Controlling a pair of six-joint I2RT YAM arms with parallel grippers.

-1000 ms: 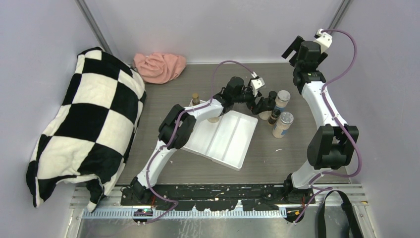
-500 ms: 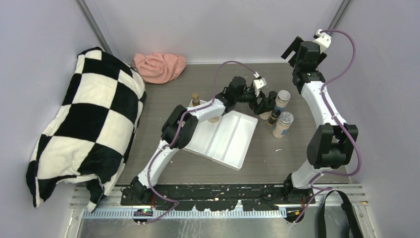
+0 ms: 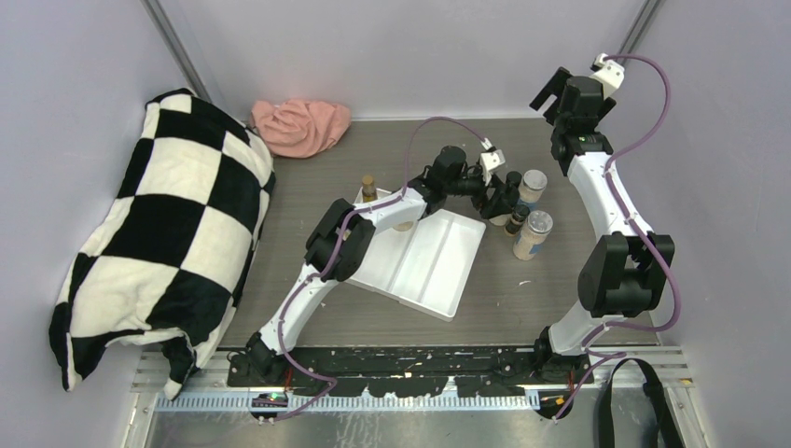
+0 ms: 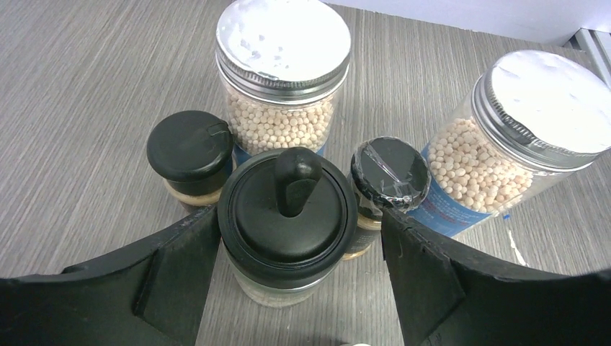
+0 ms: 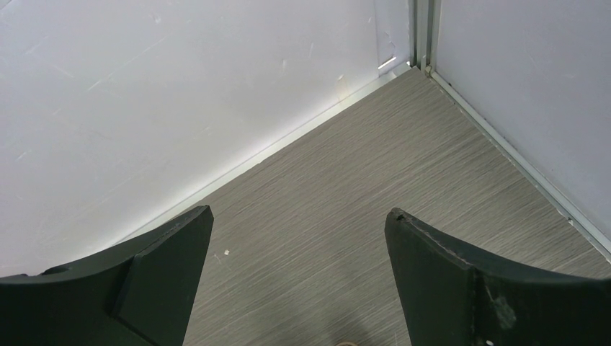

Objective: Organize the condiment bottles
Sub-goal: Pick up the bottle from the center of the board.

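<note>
Jaws of the left gripper (image 4: 297, 216) are standing spread around a black-lidded jar (image 4: 266, 241). Those of the right gripper (image 5: 299, 214) are gaping wide.

Top cam overhead from rear; L wrist close on jars (image 4: 283, 108), shared; R wrist faces corner (image 5: 407, 68).

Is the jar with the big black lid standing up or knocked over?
Standing up: the black-lidded jar rests base-down on the table, lid on top, with the left end effector around it.
</note>
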